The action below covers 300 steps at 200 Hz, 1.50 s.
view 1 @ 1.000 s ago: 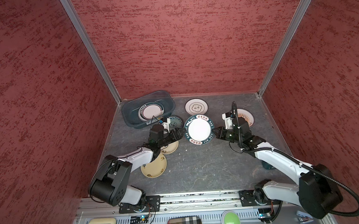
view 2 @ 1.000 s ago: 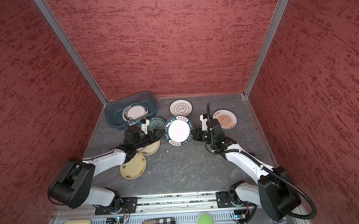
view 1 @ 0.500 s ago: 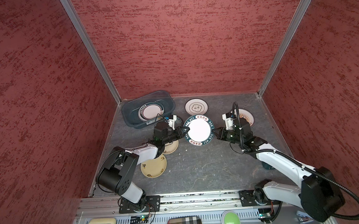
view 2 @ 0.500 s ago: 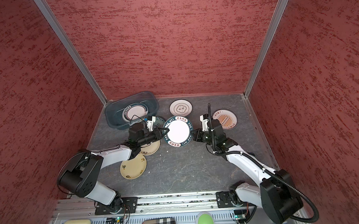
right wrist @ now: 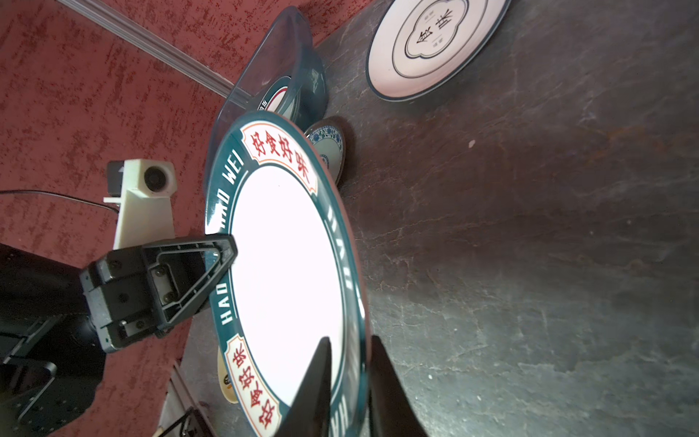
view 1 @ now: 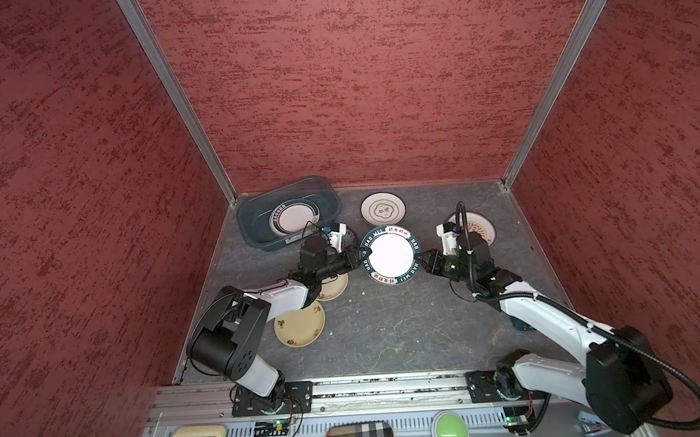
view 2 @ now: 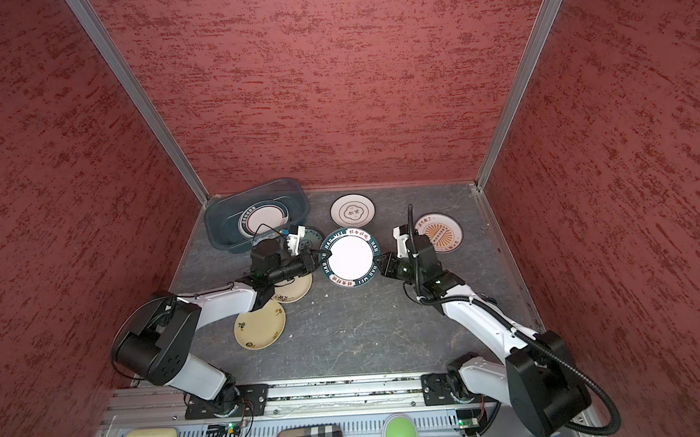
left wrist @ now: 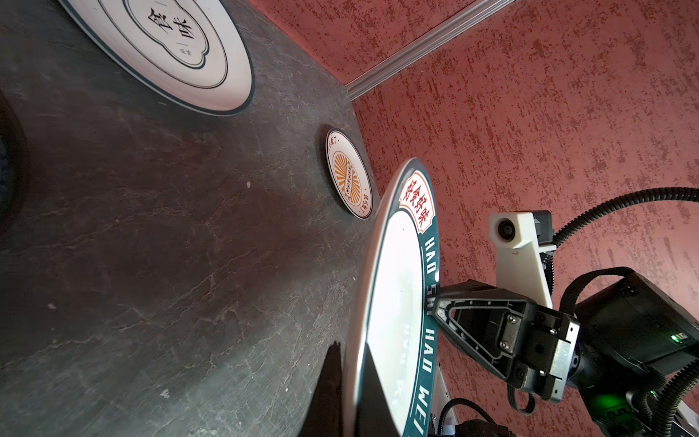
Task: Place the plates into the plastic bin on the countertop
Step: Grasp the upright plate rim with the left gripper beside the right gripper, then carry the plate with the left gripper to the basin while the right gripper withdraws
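Big plate (view 1: 390, 256) between my grippers.
L gripper (view 1: 363, 254) pinches rim; R gripper (view 1: 421, 259) straddles rim, can't tell if tight.

On the large teal-rimmed plate (right wrist: 287, 265) I read "HAO WEI" and a partly hidden "HAO SH" in white capitals round the rim. It also showed 好食好味 in red inside two pale cartouches. The white quatrefoil plate (left wrist: 177, 34) carried 食味 in black at its centre, with smaller marks I could not read. The red characters on the orange sunburst plate (left wrist: 348, 174) and the label on the plastic bin (view 1: 251, 227) were too small for me to read.
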Each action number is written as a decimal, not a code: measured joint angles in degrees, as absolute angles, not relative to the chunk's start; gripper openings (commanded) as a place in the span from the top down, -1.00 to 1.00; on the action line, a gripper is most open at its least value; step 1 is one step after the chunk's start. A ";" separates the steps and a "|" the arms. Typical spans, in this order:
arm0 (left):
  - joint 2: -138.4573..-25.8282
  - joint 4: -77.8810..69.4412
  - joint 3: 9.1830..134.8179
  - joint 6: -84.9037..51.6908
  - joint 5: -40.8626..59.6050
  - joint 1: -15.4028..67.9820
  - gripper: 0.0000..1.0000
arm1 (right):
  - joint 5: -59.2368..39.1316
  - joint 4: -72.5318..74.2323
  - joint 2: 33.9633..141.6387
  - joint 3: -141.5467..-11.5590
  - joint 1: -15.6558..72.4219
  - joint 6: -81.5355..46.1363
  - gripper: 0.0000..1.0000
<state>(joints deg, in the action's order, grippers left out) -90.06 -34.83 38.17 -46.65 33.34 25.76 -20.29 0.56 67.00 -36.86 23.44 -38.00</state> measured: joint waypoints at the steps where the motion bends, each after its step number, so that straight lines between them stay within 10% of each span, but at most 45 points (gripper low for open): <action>1: -90.06 -34.76 38.17 -46.65 33.34 25.76 1.00 | -20.29 0.58 66.98 -36.84 23.44 -38.17 0.38; 124: -89.52 -26.68 39.35 -44.51 31.18 24.82 1.00 | -19.99 2.79 63.13 -35.27 23.81 -38.52 -0.96; 300: -78.83 -6.37 49.87 -36.80 29.04 12.29 1.00 | -13.85 -1.32 56.69 -34.24 23.86 -29.93 -0.98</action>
<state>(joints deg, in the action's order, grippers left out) -78.83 -6.37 49.87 -36.80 29.04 12.29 -13.85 -1.32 56.69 -34.24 23.86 -29.93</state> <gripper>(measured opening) 0.073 0.989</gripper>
